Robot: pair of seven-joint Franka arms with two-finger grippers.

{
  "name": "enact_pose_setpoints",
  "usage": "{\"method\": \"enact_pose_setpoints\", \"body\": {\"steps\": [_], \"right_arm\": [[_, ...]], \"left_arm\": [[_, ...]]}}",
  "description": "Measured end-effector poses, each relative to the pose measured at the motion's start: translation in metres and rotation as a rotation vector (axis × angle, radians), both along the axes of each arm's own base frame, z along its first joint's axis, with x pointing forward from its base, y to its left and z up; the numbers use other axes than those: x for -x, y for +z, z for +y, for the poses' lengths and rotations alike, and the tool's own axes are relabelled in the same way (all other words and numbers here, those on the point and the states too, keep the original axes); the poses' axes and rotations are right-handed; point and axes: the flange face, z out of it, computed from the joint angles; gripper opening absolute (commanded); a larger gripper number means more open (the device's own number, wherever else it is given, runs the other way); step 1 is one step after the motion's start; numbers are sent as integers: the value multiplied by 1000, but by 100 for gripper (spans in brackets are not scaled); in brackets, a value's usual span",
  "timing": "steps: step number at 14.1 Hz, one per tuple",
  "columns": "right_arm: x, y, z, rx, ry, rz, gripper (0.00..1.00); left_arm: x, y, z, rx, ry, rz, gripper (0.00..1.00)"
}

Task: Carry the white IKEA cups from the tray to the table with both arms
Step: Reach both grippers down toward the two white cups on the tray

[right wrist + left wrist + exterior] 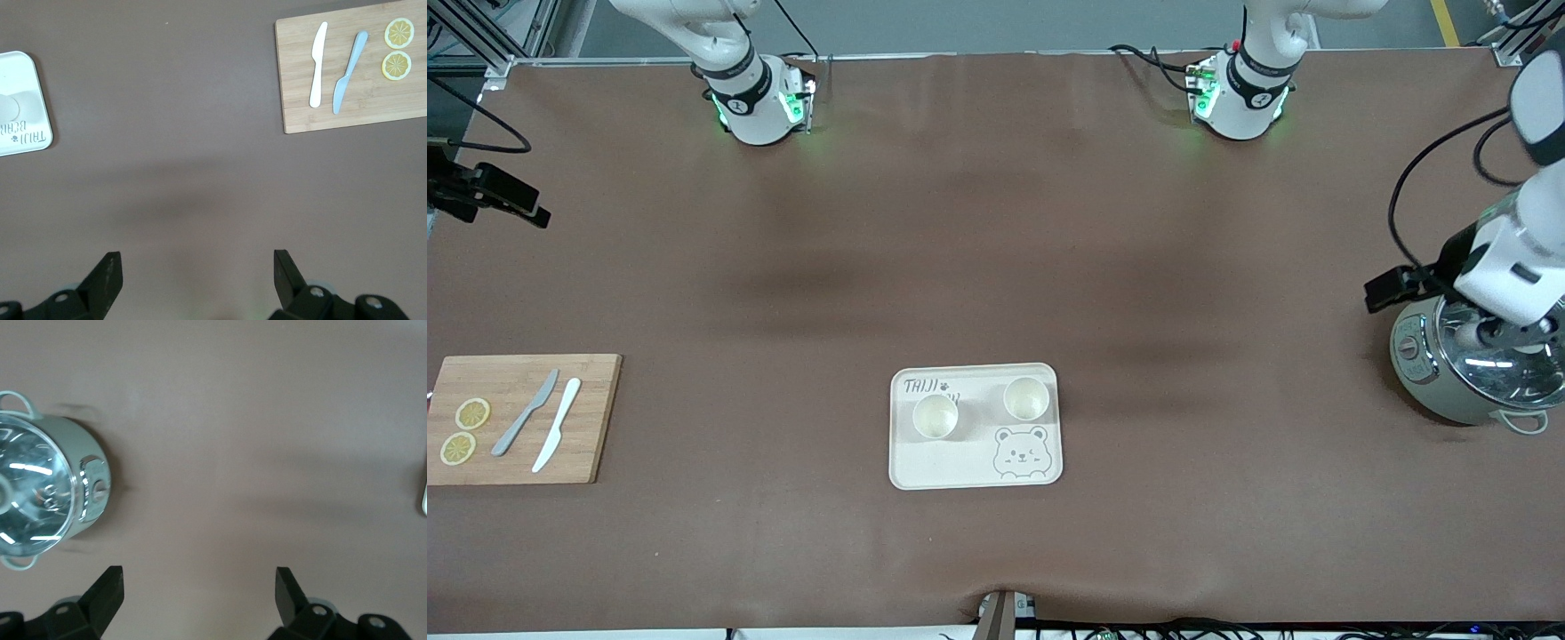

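Front view: the tray lies on the brown table, and both white IKEA cups stand upright on it, one toward the right arm's end of the tray, the other toward the left arm's end, above the bear drawing. Neither cup has left the tray, so by my reading the whole task is still ahead. A bamboo cutting board with two knives and two lemon slices lies well apart from the tray toward the right arm's end; a lidded pot sits well apart toward the left arm's end.

Left wrist view: the left gripper hangs over bare table beside the pot, its jaws spread wide and empty.

Right wrist view: the right gripper hangs over bare table between the tray and the cutting board, jaws likewise spread and empty.
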Motion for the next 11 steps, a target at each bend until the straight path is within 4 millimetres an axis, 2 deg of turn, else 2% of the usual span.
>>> {"method": "enact_pose_setpoints", "body": {"steps": [3, 6, 8, 11], "right_arm": [[0, 0, 2, -3, 3, 5, 100], [0, -4, 10, -24, 15, 23, 100], [-9, -14, 26, -74, 23, 38, 100], [-39, -44, 63, -130, 22, 83, 100]], "left_arm": [[-23, -35, -14, 15, 49, -15, 100], [-40, -62, -37, 27, 95, -45, 100], [-48, -76, -56, 49, 130, -68, 100], [-56, -99, -95, 59, 183, -99, 100]]}}
